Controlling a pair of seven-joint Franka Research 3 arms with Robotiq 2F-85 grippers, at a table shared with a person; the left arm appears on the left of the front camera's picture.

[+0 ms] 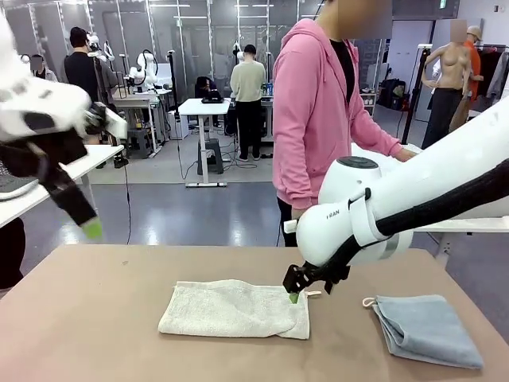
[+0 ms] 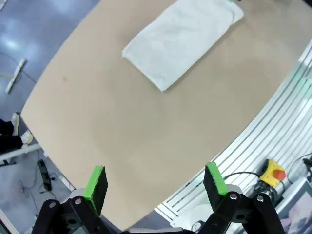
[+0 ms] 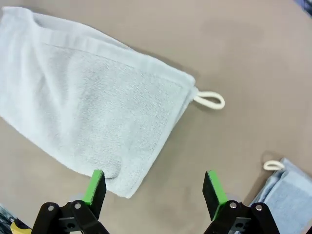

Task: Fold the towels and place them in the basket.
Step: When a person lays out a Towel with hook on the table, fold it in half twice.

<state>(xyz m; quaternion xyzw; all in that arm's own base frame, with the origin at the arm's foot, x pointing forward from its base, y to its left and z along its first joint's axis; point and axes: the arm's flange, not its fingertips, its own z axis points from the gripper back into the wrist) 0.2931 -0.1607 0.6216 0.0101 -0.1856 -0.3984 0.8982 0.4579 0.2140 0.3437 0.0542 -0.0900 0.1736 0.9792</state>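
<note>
Front view: cream towel (image 1: 235, 309) lies lengthwise left-right, loop (image 1: 313, 294) pointing right; right gripper (image 1: 294, 294) fingers apart there.

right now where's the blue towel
In the front view the blue towel lies folded on the table's right side near the front edge, right of the white towel and the right gripper.

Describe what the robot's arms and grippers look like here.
Both arms are glossy white with rounded joints; the right arm carries a grey joint cap, printed lettering and a black sleeved cable. The left arm looks blurred. The left gripper and right gripper are black with green pads.
</note>
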